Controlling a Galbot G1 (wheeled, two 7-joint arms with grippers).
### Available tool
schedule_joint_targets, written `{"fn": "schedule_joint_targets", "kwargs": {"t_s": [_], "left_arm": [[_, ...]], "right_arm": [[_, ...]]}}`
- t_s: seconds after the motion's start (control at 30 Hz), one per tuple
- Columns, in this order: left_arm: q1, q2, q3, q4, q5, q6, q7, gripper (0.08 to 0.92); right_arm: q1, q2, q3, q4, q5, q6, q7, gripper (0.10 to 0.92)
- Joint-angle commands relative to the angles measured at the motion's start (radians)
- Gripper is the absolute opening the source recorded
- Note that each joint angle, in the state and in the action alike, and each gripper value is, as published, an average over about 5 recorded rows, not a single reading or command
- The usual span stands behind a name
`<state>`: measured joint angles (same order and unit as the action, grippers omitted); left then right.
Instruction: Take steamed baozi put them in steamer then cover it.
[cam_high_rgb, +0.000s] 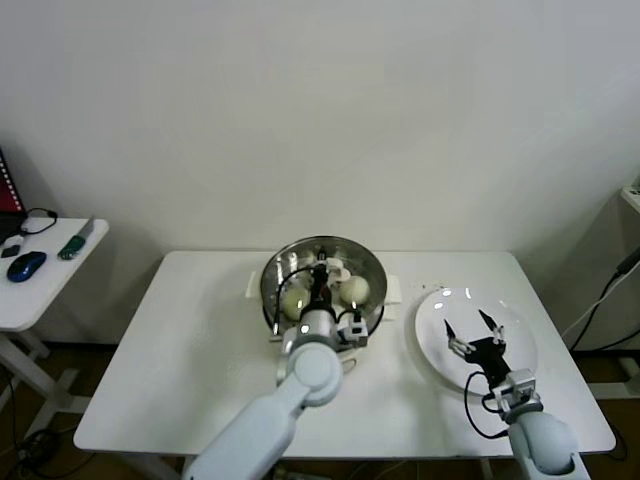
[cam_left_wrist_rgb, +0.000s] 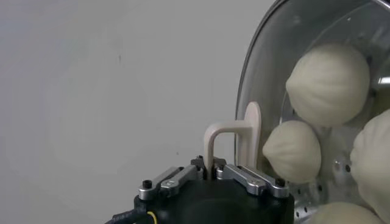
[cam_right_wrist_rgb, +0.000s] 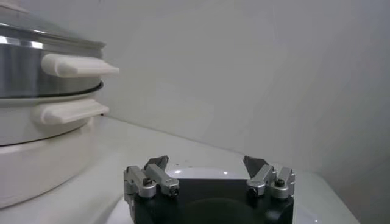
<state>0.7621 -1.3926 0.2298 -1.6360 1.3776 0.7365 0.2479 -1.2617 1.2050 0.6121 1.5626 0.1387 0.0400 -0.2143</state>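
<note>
The steamer (cam_high_rgb: 272, 290) stands at the table's back centre, a shiny steel basket (cam_right_wrist_rgb: 36, 73) on a white pot base (cam_right_wrist_rgb: 36, 158). Several cream-white baozi (cam_left_wrist_rgb: 329, 82) lie inside it; two show in the head view (cam_high_rgb: 294, 300). The clear glass cover (cam_left_wrist_rgb: 268, 55) lies over the steamer, its metal rim (cam_right_wrist_rgb: 36, 33) level with the basket's top. My left gripper (cam_left_wrist_rgb: 210, 173) is shut on the cover's white handle (cam_left_wrist_rgb: 234, 131), directly above the steamer (cam_high_rgb: 322, 272). My right gripper (cam_high_rgb: 474, 330) hangs open and empty over the white plate (cam_high_rgb: 520, 350).
The plate (cam_right_wrist_rgb: 201, 173) is bare, right of the steamer. A small side table (cam_high_rgb: 40, 290) at the far left holds a blue mouse (cam_high_rgb: 27, 265) and small items. A cable (cam_high_rgb: 600, 300) hangs past the table's right edge.
</note>
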Motion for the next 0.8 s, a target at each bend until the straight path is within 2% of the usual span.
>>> {"fn": "schedule_joint_targets", "kwargs": {"t_s": [0.03,0.13,0.47,0.8], "left_arm": [[-0.008,0.013,0.008,-0.011,-0.012,0.049,0.01,0.154],[-0.004,0.026,0.011,-0.037,-0.03,0.049,0.016,0.203],[0.036,0.117,0.01,-0.184,-0.079,0.049,0.024,0.493],[0.125,0.191,-0.03,-0.353,-0.12,0.049,0.021,0.773]], "right_arm": [[-0.006,-0.003,0.006,0.015,0.004,-0.015,-0.02,0.823],[-0.01,-0.004,0.011,0.023,0.033,-0.036,-0.021,0.823],[-0.021,-0.017,0.022,0.034,0.062,-0.062,-0.026,0.823],[-0.025,-0.026,0.023,0.036,0.06,-0.068,-0.03,0.823]]}}
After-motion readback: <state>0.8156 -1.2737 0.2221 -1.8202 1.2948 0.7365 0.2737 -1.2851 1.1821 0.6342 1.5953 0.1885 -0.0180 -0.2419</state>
